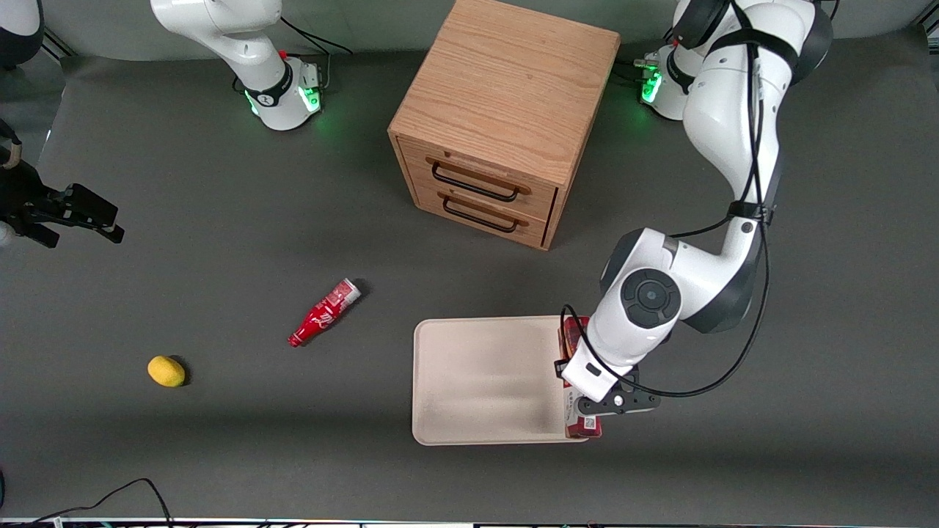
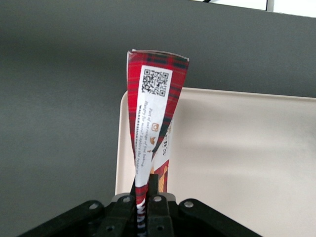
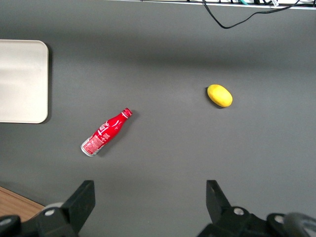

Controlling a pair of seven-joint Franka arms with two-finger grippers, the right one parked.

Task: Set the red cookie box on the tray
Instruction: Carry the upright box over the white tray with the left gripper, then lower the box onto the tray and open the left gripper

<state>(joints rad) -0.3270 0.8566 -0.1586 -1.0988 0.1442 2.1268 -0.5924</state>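
The red cookie box (image 1: 585, 425) is a long slim plaid carton with a white label patch. My left gripper (image 1: 583, 396) is shut on it across its thin sides. The box runs along the edge of the beige tray (image 1: 477, 381) that lies toward the working arm's end of the table, partly over the rim. The arm's wrist hides the box's middle in the front view. In the left wrist view the box (image 2: 153, 113) sticks out from the gripper (image 2: 144, 205) over the tray's rim (image 2: 121, 148). I cannot tell whether the box touches the tray.
A wooden two-drawer cabinet (image 1: 499, 125) stands farther from the front camera than the tray. A small red bottle (image 1: 323, 313) and a yellow lemon (image 1: 166, 371) lie toward the parked arm's end of the table. A cable (image 1: 110, 499) runs along the near edge.
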